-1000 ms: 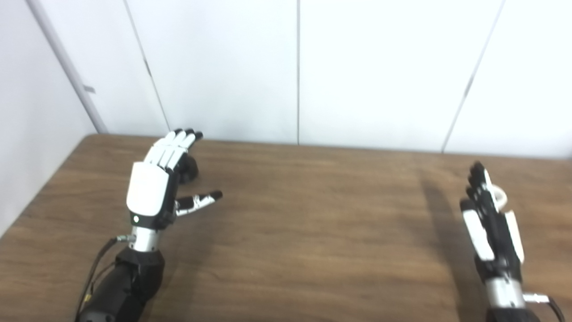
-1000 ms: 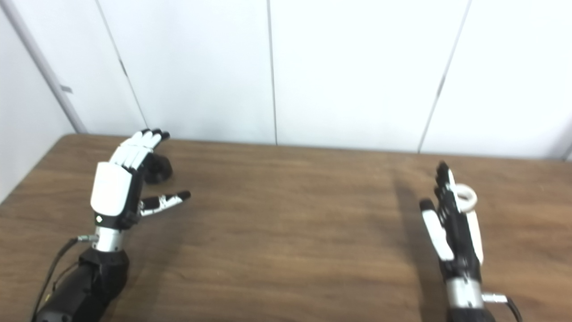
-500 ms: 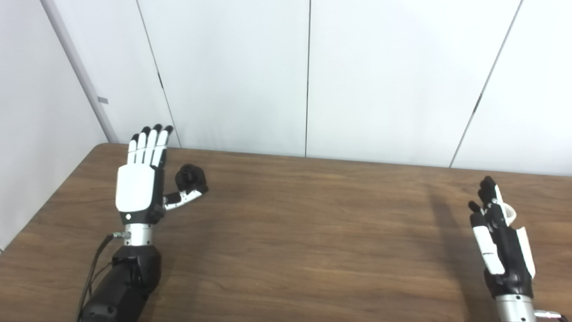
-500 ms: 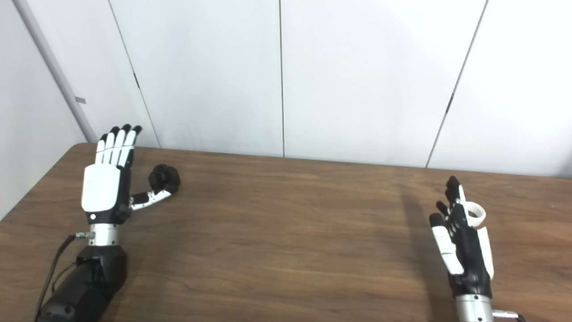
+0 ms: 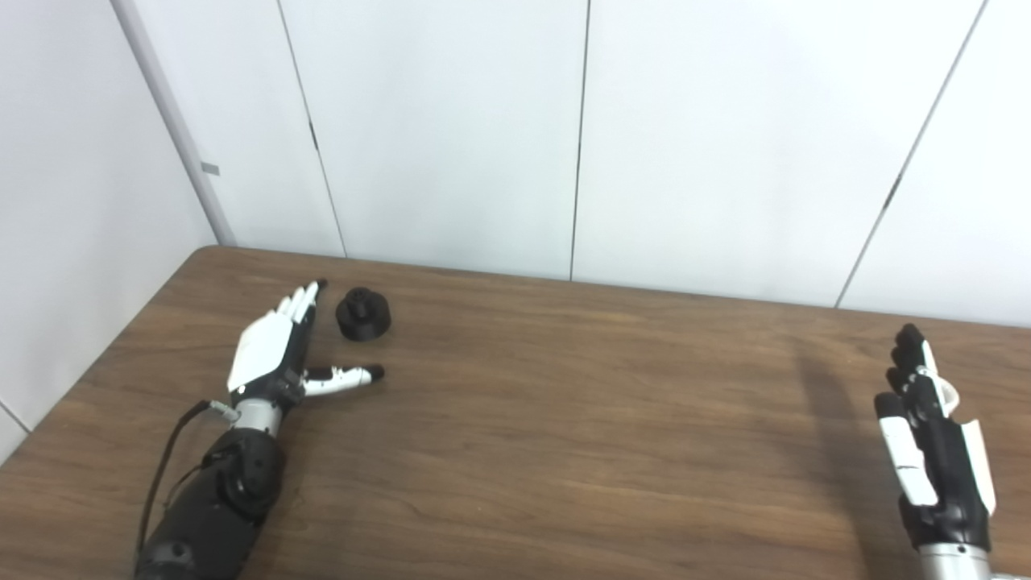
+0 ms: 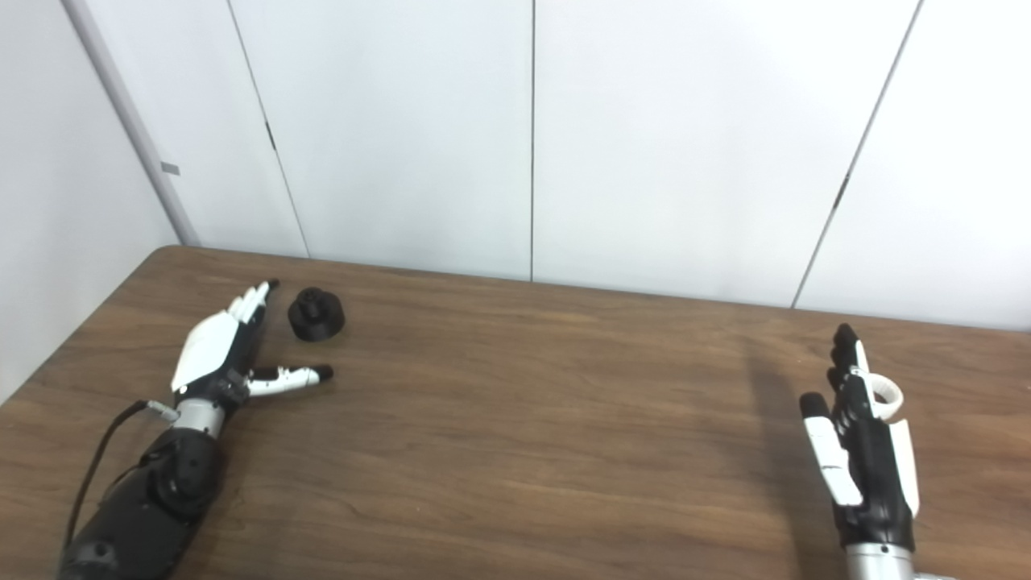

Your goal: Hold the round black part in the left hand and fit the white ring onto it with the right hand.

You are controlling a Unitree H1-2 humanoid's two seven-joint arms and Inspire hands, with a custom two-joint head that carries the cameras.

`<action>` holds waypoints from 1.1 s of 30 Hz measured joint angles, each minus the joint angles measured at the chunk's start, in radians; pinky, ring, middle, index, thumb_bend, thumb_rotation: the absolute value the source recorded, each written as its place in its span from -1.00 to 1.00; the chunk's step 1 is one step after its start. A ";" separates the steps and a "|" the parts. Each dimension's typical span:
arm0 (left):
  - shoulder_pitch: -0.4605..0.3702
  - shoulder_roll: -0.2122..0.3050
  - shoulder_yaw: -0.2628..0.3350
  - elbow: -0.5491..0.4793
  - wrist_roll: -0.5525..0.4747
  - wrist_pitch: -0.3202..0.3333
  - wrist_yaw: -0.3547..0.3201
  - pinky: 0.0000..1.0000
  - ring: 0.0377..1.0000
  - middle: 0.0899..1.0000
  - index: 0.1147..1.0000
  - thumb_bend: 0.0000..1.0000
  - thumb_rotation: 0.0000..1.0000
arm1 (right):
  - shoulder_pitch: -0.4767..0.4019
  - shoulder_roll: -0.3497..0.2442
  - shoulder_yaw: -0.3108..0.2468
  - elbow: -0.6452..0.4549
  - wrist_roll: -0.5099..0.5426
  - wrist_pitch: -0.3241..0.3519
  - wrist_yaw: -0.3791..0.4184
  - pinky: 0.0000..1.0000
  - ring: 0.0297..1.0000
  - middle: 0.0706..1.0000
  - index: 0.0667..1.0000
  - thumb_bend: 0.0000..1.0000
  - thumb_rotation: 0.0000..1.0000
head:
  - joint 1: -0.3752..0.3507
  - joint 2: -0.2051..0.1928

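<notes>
The round black part point(image 5: 363, 314) stands on the wooden table point(image 5: 564, 419) at the far left, untouched. My left hand point(image 5: 274, 354) lies low beside it, just to its left and nearer me, open with fingers straight and thumb spread to the right. At the right edge my right hand point(image 6: 862, 451) stands upright and open, palm turned left. The white ring point(image 6: 886, 396) lies on the table just behind that hand and is partly hidden by its fingers; in the left eye view only a sliver of the ring point(image 5: 950, 393) shows.
White wall panels point(image 5: 580, 137) rise straight behind the table's far edge. The table's left edge runs close to my left forearm point(image 5: 217, 499). Bare wood stretches between the two hands.
The camera has shifted, so the whole scene has slid. My left hand has dropped from upright to low and flat beside the black part. The right hand stays upright by the ring.
</notes>
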 measured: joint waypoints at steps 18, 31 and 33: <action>-0.053 0.117 0.030 0.049 -0.164 -0.063 -0.249 0.90 0.99 1.00 0.95 1.00 -0.24 | 0.000 -0.010 -0.005 0.006 0.034 -0.005 0.009 1.00 1.00 1.00 0.96 -0.19 0.64 | 0.051 0.003; -0.126 0.126 -0.052 0.128 -0.034 -0.047 -0.224 1.00 1.00 0.97 0.61 1.00 -0.20 | 0.006 -0.011 -0.006 -0.008 0.035 0.001 0.008 0.98 1.00 1.00 0.96 -0.19 0.64 | 0.048 0.014; -0.134 0.125 -0.061 0.136 -0.017 -0.044 -0.204 1.00 1.00 0.95 0.55 1.00 -0.20 | 0.008 -0.012 -0.006 -0.011 0.034 0.001 0.008 1.00 1.00 1.00 0.96 -0.20 0.64 | 0.046 0.018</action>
